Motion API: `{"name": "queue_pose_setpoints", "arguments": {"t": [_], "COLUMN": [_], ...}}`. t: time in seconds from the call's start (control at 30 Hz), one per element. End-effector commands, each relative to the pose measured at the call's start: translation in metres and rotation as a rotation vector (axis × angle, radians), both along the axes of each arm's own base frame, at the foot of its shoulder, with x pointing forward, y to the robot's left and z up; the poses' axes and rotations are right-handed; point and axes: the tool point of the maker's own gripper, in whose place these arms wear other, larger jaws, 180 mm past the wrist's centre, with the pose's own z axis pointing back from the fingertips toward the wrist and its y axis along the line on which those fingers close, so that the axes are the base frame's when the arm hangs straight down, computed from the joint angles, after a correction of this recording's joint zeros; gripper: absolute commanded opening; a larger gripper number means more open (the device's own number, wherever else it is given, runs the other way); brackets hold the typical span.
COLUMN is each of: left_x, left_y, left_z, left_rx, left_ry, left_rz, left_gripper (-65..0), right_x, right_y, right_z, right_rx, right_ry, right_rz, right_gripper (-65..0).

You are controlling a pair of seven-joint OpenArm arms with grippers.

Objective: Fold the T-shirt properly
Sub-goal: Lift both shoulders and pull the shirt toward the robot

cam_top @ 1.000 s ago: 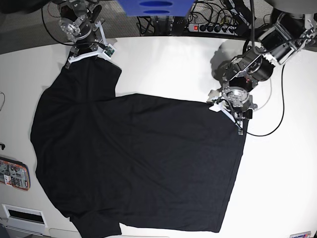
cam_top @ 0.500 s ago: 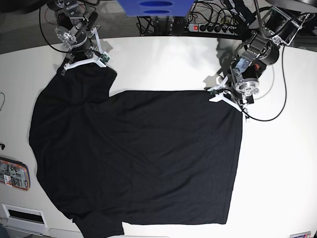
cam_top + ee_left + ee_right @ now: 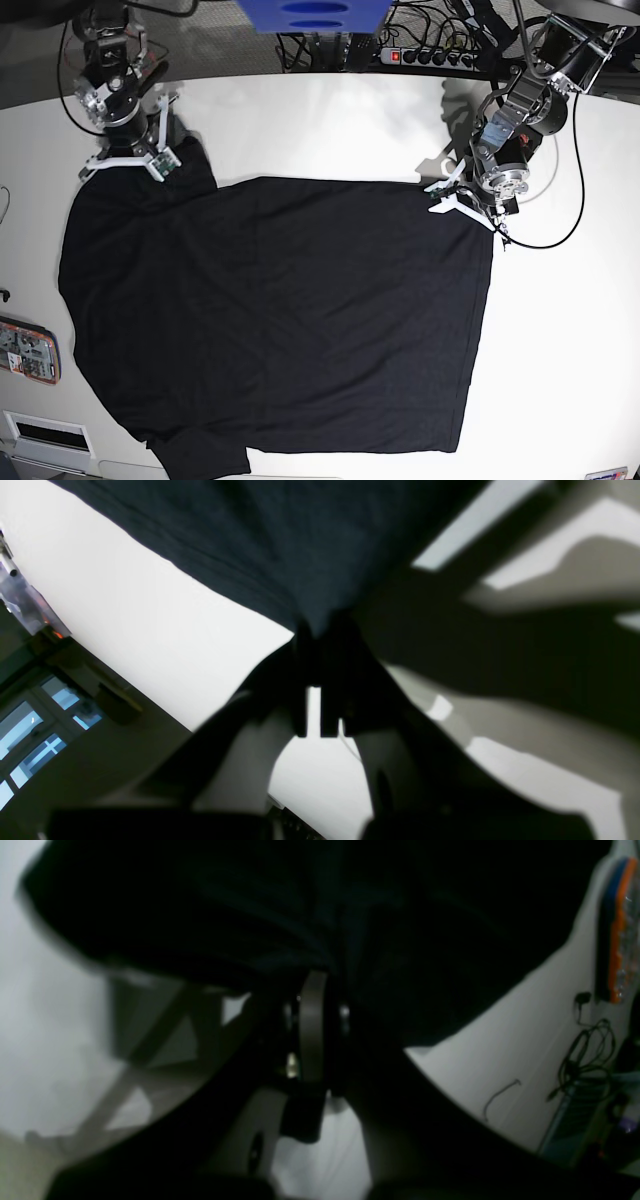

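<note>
Black matte cloth fills your near field: the T-shirt (image 3: pixel 270 320) lies spread flat on the white table (image 3: pixel 560 340), its lower hem on the right, one side close to the near edge, one sleeve reaching the near left corner. Farther back, your left tool (image 3: pixel 462 196) is pressed together on the shirt's far right corner; the left wrist view shows cloth pinched between the dark fingers (image 3: pixel 305 680). Your right tool (image 3: pixel 130 160) is likewise clamped on the far left corner, by the shoulder, with fabric bunched at its tip in the right wrist view.

Risks, in my judgement: both grips sit at the very edge of the cloth, so a pull across the table could slip a corner free. Uneven travel between the arms would skew the fold line or drag in wrinkles. The near side could slide over the table edge if you draw the shirt toward you.

The table surface is smooth, white and glossy, offering little friction. An orange-edged object (image 3: pixel 28 350) rests at the left margin. Beyond the far edge lie a power strip (image 3: pixel 430 56) and tangled cables.
</note>
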Motion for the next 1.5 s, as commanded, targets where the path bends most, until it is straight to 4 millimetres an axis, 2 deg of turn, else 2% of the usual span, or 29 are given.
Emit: {"name": "queue_pose_setpoints", "arguments": {"t": [0.0,0.1,0.4,0.53,0.63,0.77,0.87,0.97,1.07,1.2,1.3,1.4,1.47], "left_x": [0.01,0.011,0.037,0.052,0.054,0.072,0.077,0.091,0.101,0.123,0.133,0.14,0.142], "left_y": [0.004,0.001,0.019,0.0,-0.001,-0.004,0.001,-0.013,-0.005,-0.004,0.005,0.007,0.006], "left_z": [0.01,0.011,0.032,0.038,0.037,0.035,0.03,0.038,0.049,0.068,0.075,0.074,0.07], "left_rx": [0.013,0.002,-0.075,-0.166,-0.171,-0.188,-0.183,-0.232,-0.245,-0.275,-0.273,-0.272,-0.278], "left_ry": [-0.039,-0.044,-0.144,-0.19,-0.191,-0.194,-0.183,-0.215,-0.253,-0.311,-0.33,-0.324,-0.315], "left_rz": [0.005,0.014,0.166,0.13,0.129,0.159,0.178,0.167,0.202,0.23,0.256,0.263,0.274], "left_gripper": [-65.0,-65.0,-65.0,-65.0,-65.0,-65.0,-65.0,-65.0,-65.0,-65.0,-65.0,-65.0,-65.0], "right_x": [0.01,0.017,0.054,0.092,0.121,0.154,0.157,0.155,0.151,0.143,0.157,0.177,0.183], "right_y": [-0.003,-0.003,-0.002,0.007,0.003,0.0,-0.005,-0.013,-0.02,-0.03,-0.03,-0.034,-0.037], "right_z": [0.011,0.015,0.035,0.06,0.085,0.117,0.111,0.089,0.067,0.037,0.043,0.052,0.053], "right_rx": [-0.009,-0.01,-0.013,-0.017,-0.042,-0.053,-0.053,-0.046,-0.036,-0.026,-0.01,0.0,0.003], "right_ry": [-0.043,-0.064,-0.138,-0.198,-0.265,-0.358,-0.341,-0.281,-0.221,-0.136,-0.165,-0.19,-0.192], "right_rz": [0.005,0.004,0.025,0.104,0.087,0.073,0.061,0.04,0.02,-0.01,-0.008,-0.021,-0.03], "right_gripper": [-65.0,-65.0,-65.0,-65.0,-65.0,-65.0,-65.0,-65.0,-65.0,-65.0,-65.0,-65.0,-65.0]}}
